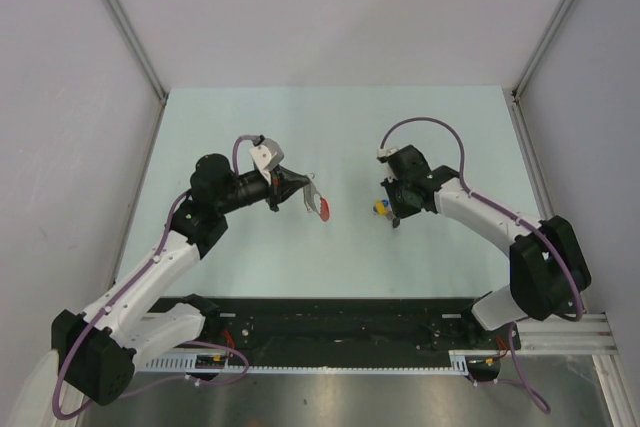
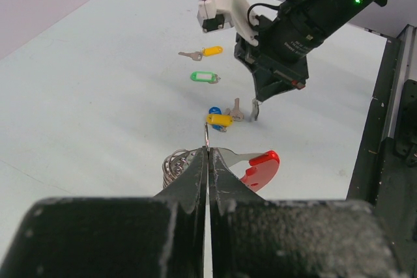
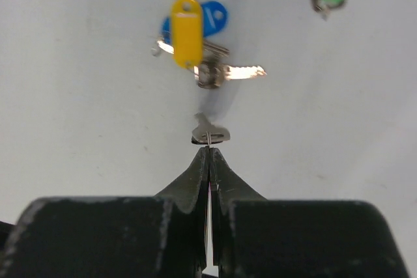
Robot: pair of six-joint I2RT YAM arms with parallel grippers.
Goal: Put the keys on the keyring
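Keyring (image 2: 177, 163) status: grey coiled loop with red tag (image 2: 262, 166), gripped at a thin wire section; no key seen on it.
Table (image 1: 330, 127): pale work surface; loose keys lying on it, all to the right of the keyring in the top view.
Left gripper (image 2: 207, 155): jaws fully together, pinching the keyring wire; coil on one side of the fingertips, red tag on the other. Contact of keyring with table: none.
Right gripper (image 3: 208, 153): to the right of the keyring and apart from it; jaws narrow, closed on the edge of a small key; tips a little above the table.
Blue-and-yellow key cluster (image 3: 191, 27): between the keyring and the right gripper, just beside that gripper; not gripped.
Green key (image 2: 204, 77), yellow key (image 2: 208, 51): farther from the keyring than the cluster; well apart from both grippers.
Small key (image 3: 210, 133): grey metal, nipped at the right fingertips; head colour not discernible; lifted off the table.
Step in hand (judged): pickup of the first key; threading not begun.
Next move (judged): raise the small key further, carry it toward the keyring, align its hole with the wire end projecting past the left fingertips. Fine alignment required; grip on a thin edge liable to slip or twist.
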